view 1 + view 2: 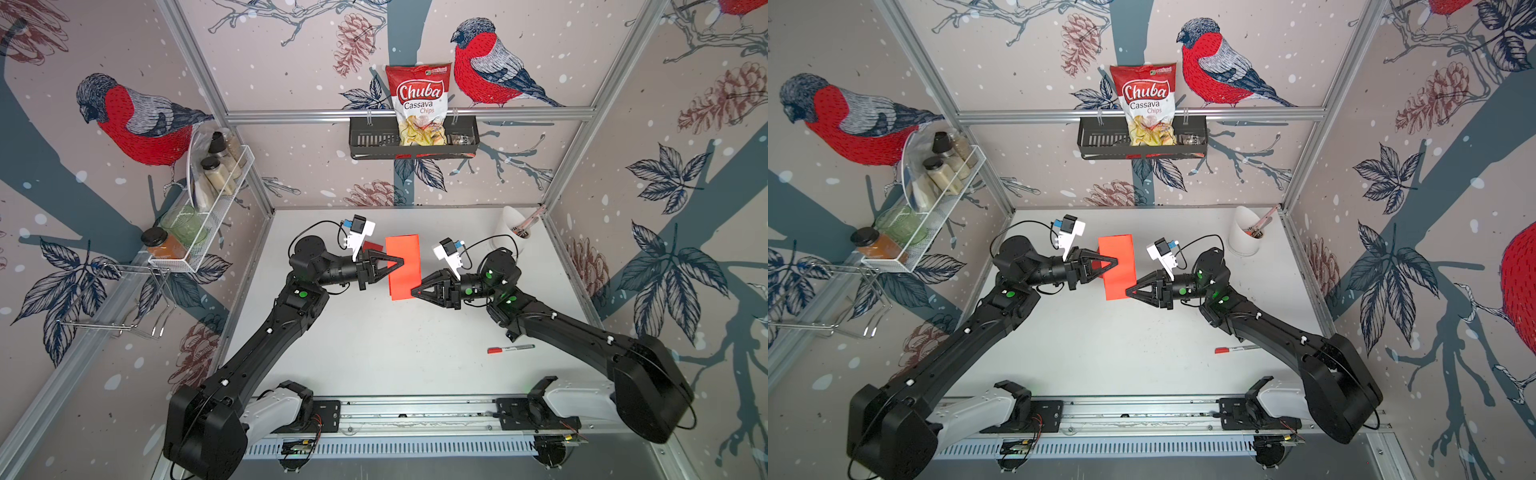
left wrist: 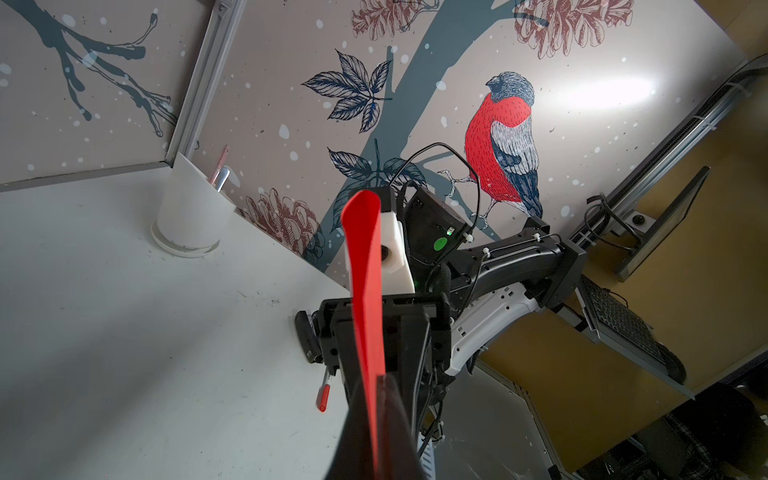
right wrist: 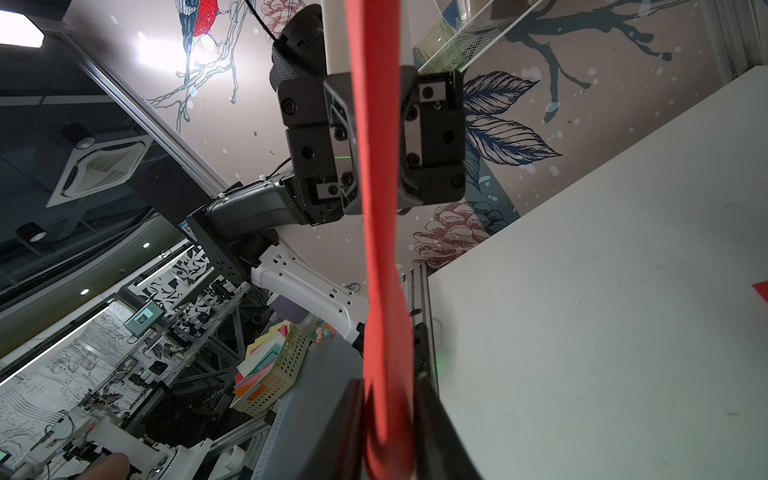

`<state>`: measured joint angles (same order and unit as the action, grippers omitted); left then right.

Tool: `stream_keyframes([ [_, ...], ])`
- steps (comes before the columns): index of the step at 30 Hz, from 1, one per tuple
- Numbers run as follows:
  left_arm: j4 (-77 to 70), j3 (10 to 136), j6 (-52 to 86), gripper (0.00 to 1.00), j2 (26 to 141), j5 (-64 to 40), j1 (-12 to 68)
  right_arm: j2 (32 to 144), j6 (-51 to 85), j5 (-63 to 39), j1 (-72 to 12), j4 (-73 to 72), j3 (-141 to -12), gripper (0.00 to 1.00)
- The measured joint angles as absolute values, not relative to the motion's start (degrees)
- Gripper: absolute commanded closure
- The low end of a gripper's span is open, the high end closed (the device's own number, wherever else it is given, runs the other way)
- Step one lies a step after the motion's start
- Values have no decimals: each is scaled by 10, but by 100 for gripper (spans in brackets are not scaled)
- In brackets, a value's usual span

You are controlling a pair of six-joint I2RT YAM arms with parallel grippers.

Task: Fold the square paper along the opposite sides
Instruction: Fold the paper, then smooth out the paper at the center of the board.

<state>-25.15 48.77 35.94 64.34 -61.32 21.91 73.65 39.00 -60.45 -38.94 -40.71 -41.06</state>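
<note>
The left fingers (image 1: 386, 257) and right fingers (image 1: 432, 280) are pinching the red paper (image 1: 402, 266), covering its side edges, above the white surface (image 1: 374, 340).

We see the red paper (image 1: 402, 266) (image 1: 1117, 266) doubled into a tall narrow rectangle, held steeply tilted above the table (image 1: 374, 353), pinched at its left edge by the left tool (image 1: 400, 262) and at its near right corner by the right tool (image 1: 414, 292), with its layers bowing slightly apart (image 2: 365, 249).
</note>
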Motion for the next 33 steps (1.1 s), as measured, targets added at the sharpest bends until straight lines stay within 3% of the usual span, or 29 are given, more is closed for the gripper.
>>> stream_keyframes([
  [1, -251, 488, 359, 100, 644, -613, 219, 734, 390, -604, -389, -408, -408, 97],
  [3, -251, 488, 359, 100, 646, -615, 219, 728, 391, -604, -389, -410, -403, 95],
  [4, -251, 488, 359, 100, 648, -615, 219, 725, 391, -604, -389, -412, -401, 82],
  [6, -251, 488, 359, 100, 652, -615, 219, 723, 390, -604, -389, -411, -400, 37],
  [10, -212, 498, 323, 100, 663, -608, 219, 698, 363, -597, -378, -373, -393, 20],
  [12, -149, 515, 277, 100, 677, -583, 224, 661, 325, -565, -369, -326, -380, 17],
  [14, -67, 538, 220, 100, 702, -535, 246, 607, 283, -515, -364, -279, -354, 22],
  [18, 71, 552, 123, 100, 776, -444, 300, 492, 199, -338, -388, -244, -257, 66],
  [22, 168, 560, 69, 100, 868, -361, 339, 442, 130, -146, -449, -293, -147, 99],
  [25, 222, 591, 37, 100, 934, -330, 361, 457, 71, -37, -508, -375, -77, 100],
  [28, 261, 634, 10, 100, 992, -309, 373, 541, 25, 33, -550, -452, -65, 100],
  [33, 311, 712, -28, 100, 1070, -289, 383, 713, -16, 72, -577, -538, -98, 100],
])
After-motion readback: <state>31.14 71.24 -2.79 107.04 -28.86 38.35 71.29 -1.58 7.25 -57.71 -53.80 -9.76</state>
